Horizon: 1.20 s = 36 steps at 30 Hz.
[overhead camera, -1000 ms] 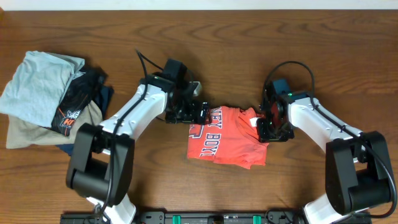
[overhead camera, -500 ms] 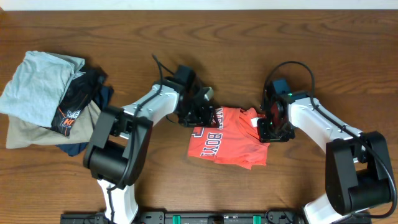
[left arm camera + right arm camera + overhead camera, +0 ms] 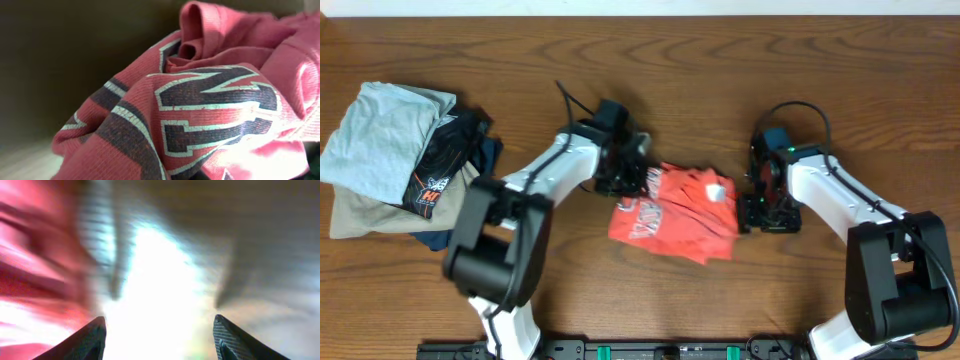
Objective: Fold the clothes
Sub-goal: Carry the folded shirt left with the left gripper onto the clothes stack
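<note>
Brown wood is showing all around the table [image 3: 880, 80]. Near the middle of the overhead view the red-orange T-shirt [image 3: 675, 215] is lying in a crumpled heap, not flat. The left gripper [image 3: 628, 180] is sitting at the shirt's upper left edge. Its jaws are pinched tight, on a bunch of the cloth I think, and its own camera is filling up with red folds. The right gripper [image 3: 760, 205] is waiting just beside the shirt's right edge, with its jaws spread and nothing between them.

To do this step well, I think the left arm should be pulling slowly and staying low, so the shirt is spreading out, not rolling up. The right one should be grabbing the other edge before any folding.

The shirt is looking soft and wrinkly. Big white letters [image 3: 215, 95] are bending over the folds, and a small white tag [image 3: 716, 190] is showing on top.
</note>
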{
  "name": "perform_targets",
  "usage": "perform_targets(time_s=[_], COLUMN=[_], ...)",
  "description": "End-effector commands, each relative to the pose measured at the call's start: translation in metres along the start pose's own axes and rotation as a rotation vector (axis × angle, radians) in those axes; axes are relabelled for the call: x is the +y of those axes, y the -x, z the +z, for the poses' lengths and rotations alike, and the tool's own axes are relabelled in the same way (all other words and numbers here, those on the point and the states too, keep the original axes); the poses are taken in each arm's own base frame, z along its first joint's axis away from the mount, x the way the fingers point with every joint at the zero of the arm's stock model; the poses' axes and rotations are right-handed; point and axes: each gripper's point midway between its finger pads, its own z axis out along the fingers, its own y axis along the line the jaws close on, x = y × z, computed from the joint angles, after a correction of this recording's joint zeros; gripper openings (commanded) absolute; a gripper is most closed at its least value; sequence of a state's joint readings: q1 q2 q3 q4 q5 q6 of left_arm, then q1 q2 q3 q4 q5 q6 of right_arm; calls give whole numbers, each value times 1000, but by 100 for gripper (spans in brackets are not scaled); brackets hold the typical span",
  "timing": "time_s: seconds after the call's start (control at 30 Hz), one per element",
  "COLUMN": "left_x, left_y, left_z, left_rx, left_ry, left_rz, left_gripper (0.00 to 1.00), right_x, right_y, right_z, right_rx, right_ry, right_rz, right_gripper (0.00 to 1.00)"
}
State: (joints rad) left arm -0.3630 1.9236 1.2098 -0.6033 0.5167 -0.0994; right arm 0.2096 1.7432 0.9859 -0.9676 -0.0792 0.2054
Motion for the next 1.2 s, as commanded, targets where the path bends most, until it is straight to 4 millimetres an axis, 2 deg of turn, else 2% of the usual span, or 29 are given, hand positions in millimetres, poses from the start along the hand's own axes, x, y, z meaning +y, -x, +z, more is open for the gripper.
perform_targets(time_s=[0.0, 0.2, 0.3, 0.43, 0.5, 0.57, 0.7, 0.8, 0.87, 0.93, 1.0, 1.1, 1.17], left_x=[53, 117, 156, 209, 240, 272, 328, 352, 361, 366, 369, 369, 365], left_y=[47, 70, 71, 53, 35, 10, -48, -78, -88, -94, -99, -99, -92], left_z=[-72, -182, -251, -328, -351, -362, -368, -366, -363, -360, -360, -363, -365], left_rx=[-242, -505, -657, -816, -856, -860, -869, -866, -858, -856, -863, -892, -912], left_ry=[277, 540, 672, 765, 800, 825, 814, 781, 740, 706, 691, 674, 640], left_rz=[-26, -158, -232, -391, -489, -606, -932, -1077, -1112, -1135, -1164, -1201, -1180], left_gripper=[6, 6, 6, 7, 11, 14, 14, 17, 34, 58, 73, 94, 100], right_x=[-24, -40, -41, -41, -41, -41, -41, -42, -42, -42, -42, -42, -42], right_y=[7, 5, 3, 1, -1, -3, -5, -6, -6, -6, -6, -6, -6], right_z=[-13, -28, -33, -35, -35, -35, -35, -35, -35, -35, -35, -35, -35], right_rx=[-24, -50, -57, -58, -50, -44, -34, -30, -30, -29, -29, -29, -29], right_ry=[-35, -22, -21, -21, -22, -23, -24, -26, -28, -28, -28, -28, -28], right_rz=[76, 106, 100, 93, 93, 90, 85, 79, 79, 79, 79, 80, 79], right_gripper=[68, 68, 68, 69, 69, 69, 69, 69, 69, 70, 70, 71, 72])
